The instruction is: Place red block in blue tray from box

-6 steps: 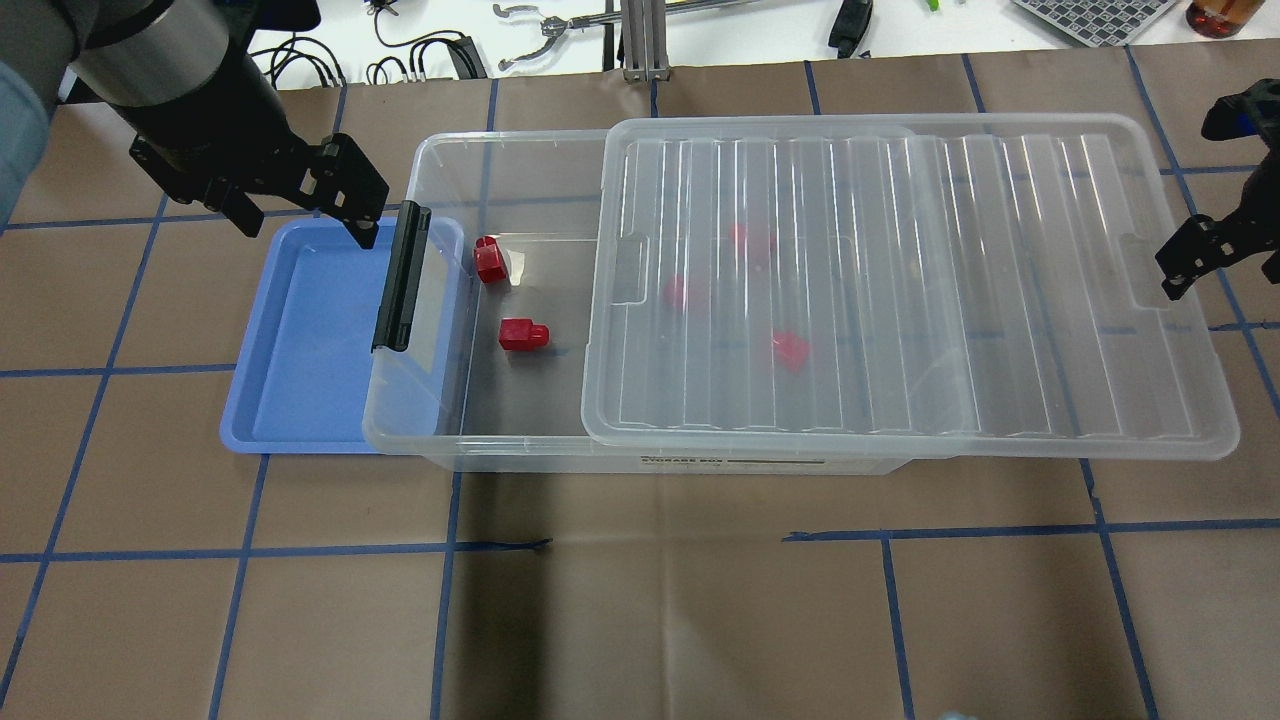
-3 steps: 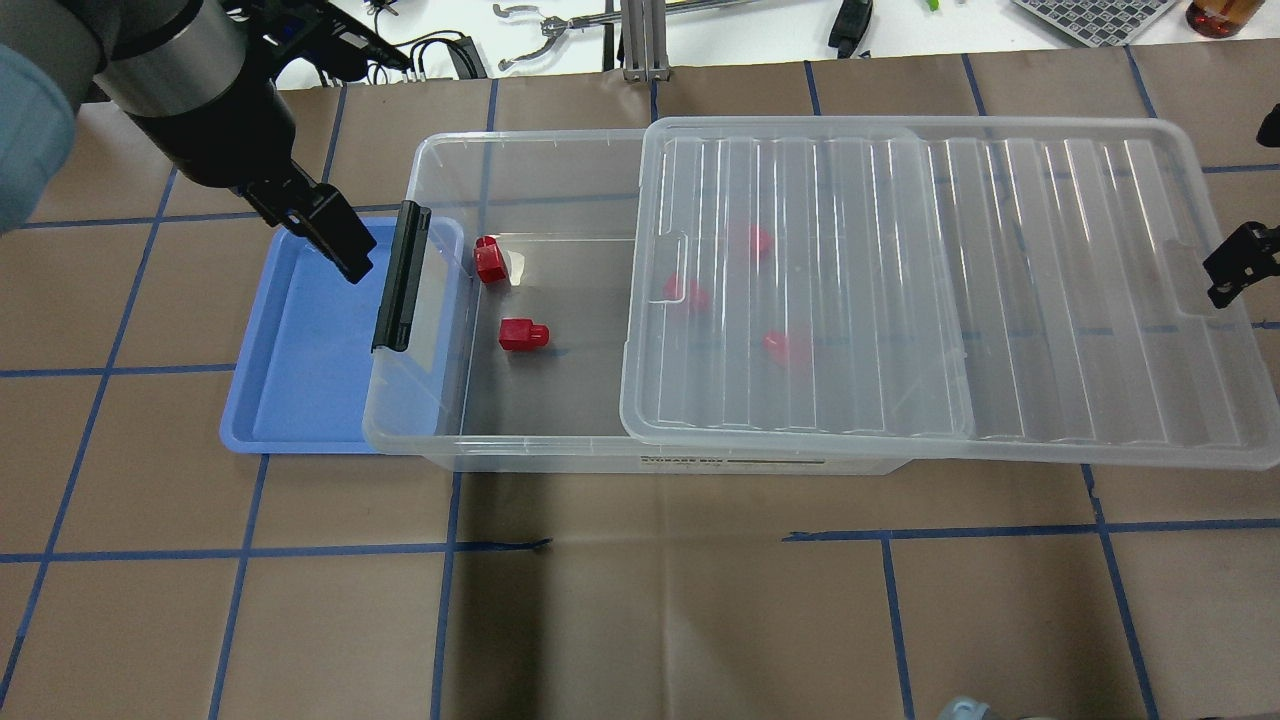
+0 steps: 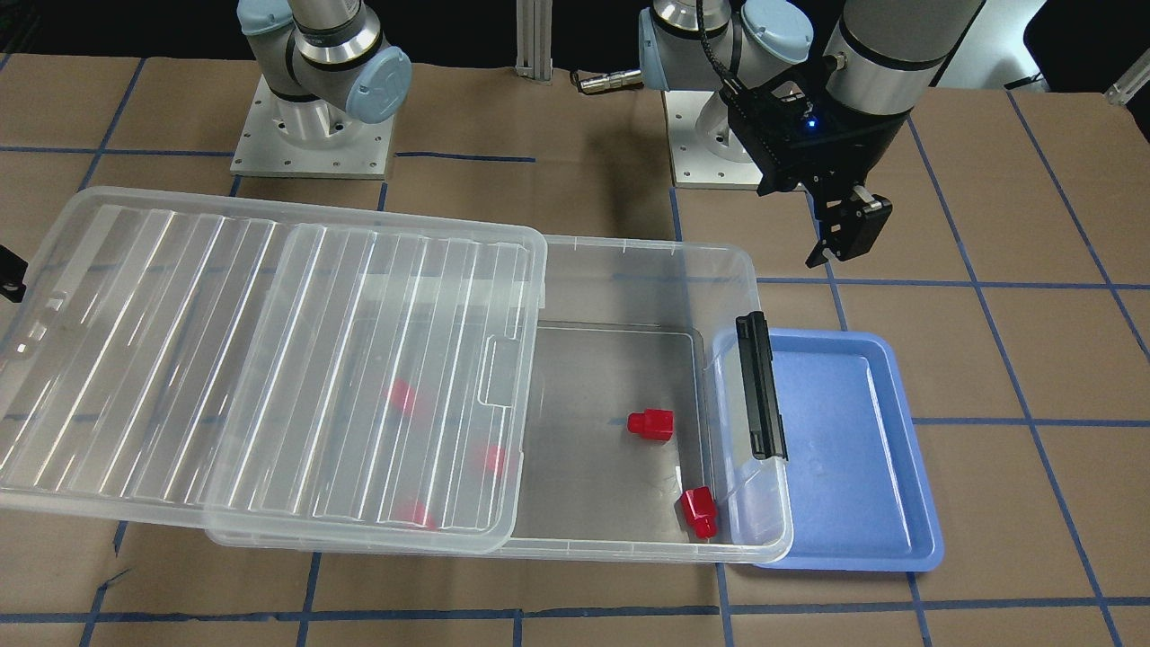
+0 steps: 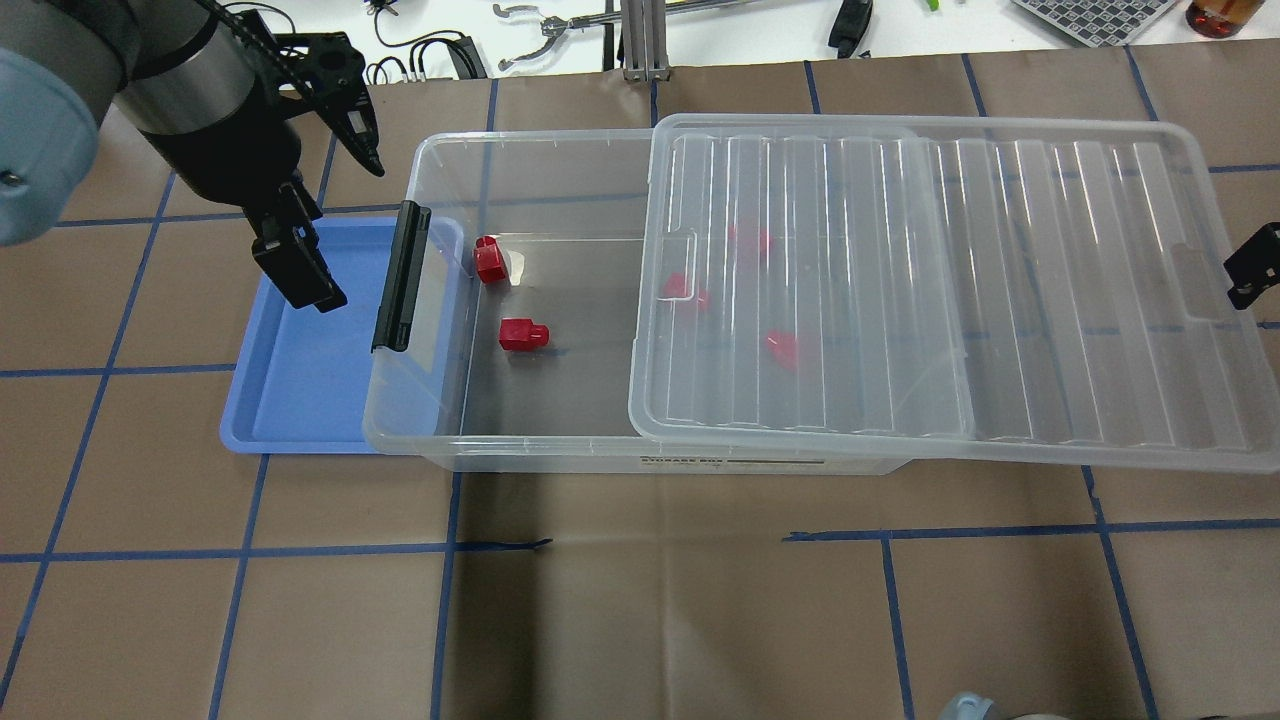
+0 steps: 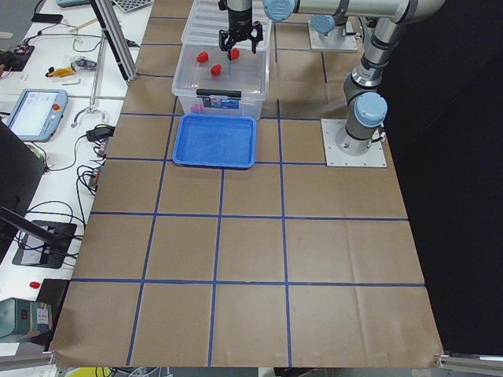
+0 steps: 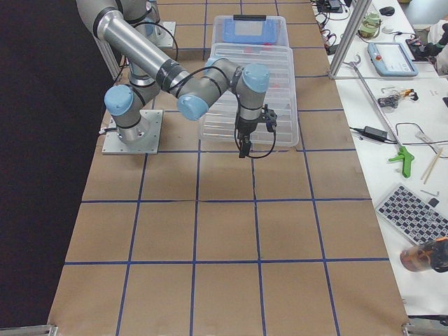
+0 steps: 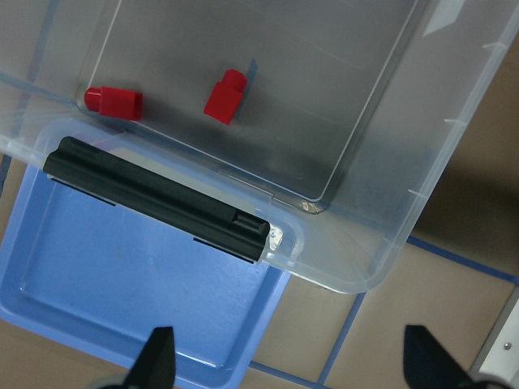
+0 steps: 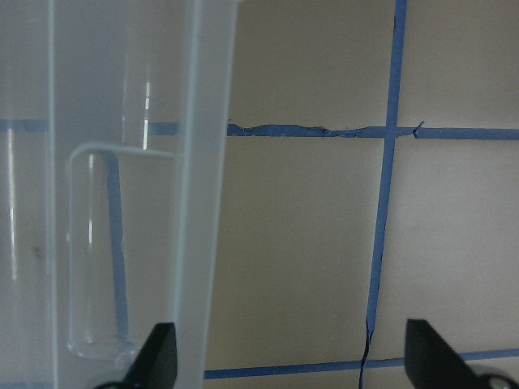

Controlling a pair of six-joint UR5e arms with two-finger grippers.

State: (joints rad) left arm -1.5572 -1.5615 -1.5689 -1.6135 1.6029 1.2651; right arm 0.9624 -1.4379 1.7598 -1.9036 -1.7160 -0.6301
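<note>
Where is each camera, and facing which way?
Front: across the table, facing robot; bases, left arm.
Overhead: behind robot, down on box; left arm.
Left side: table's end, looking along; both arms.
Right side: opposite end; right arm nearest.
Left wrist: above blue tray; left gripper.
Right wrist: above lid; right gripper.
Front, overhead share two uncovered red blocks.

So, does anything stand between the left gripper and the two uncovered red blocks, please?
Nothing visible does. The lid covers only the box's other end; both red blocks lie uncovered, and the left gripper hangs open near the latch end.
</note>
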